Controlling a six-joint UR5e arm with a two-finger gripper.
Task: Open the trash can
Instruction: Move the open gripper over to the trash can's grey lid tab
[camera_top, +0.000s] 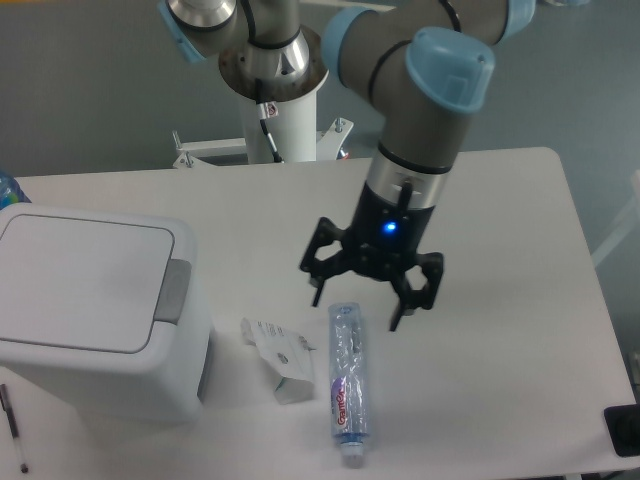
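The trash can (95, 310) is a big white boxy bin at the left edge of the table. Its flat lid (85, 280) lies closed, and the grey push-button tab (174, 292) sits on its right side. My gripper (356, 305) hangs open in mid-table, fingers spread and pointing down, with nothing between them. It is well to the right of the trash can, just above the top end of a toothpaste tube.
A clear toothpaste tube (346, 380) lies lengthwise below the gripper. A crumpled white carton (280, 358) rests between tube and bin. A pen (14, 430) lies at the front left, a dark object (625, 430) at the front right edge. The robot's base column (280, 110) stands at the back.
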